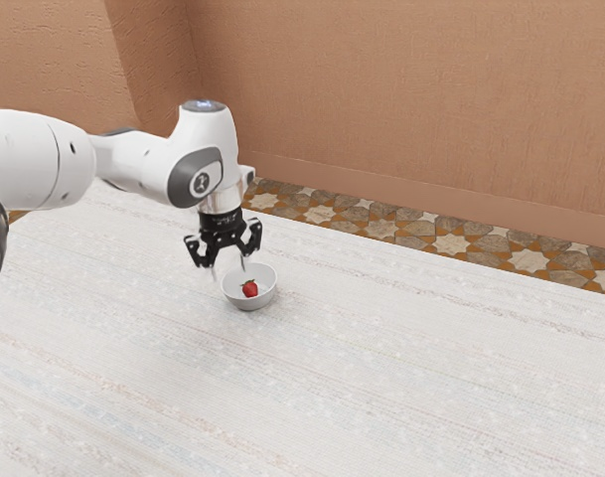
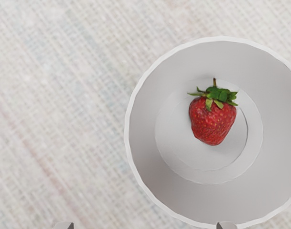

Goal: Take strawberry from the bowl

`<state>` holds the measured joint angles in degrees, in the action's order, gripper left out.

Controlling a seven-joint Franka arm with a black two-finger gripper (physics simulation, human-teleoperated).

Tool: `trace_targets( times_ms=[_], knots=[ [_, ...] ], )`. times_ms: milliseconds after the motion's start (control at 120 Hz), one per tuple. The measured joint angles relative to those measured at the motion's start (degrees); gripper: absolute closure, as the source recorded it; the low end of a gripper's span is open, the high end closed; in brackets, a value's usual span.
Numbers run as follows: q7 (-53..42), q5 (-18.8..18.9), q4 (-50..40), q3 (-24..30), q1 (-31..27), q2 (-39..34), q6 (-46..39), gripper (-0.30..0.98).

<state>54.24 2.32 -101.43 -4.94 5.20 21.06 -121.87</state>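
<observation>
Exterior view: black two-finger gripper (image 1: 229, 271) hung above and slightly off the round white smooth-walled bowl (image 1: 252, 305), fingers spread, nothing gripped. Red tapered strawberry with green leafy cap (image 2: 212, 121) lay inside on the bowl's bottom, per wrist view. Approach looked mostly done; centring over the fruit, lowering, grasping and lifting it out all remained. Bowl sat upright on the pale woven-textured tabletop (image 1: 381, 368).

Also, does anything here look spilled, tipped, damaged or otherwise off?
Nothing stands out. The white bowl sits upright on the pale table, and the strawberry lies inside it, its visible side unbruised, green leaves attached.
</observation>
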Motion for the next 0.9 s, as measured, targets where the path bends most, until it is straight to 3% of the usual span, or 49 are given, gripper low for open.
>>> trace_targets(
  times_ms=[683,900],
  knots=[
    [-4.4,-0.5,9.1,-0.2,-1.1,11.4,-6.7,0.34],
    [-6.2,-2.7,9.9,-0.2,-1.9,13.0,-7.1,0.34]
  ],
)
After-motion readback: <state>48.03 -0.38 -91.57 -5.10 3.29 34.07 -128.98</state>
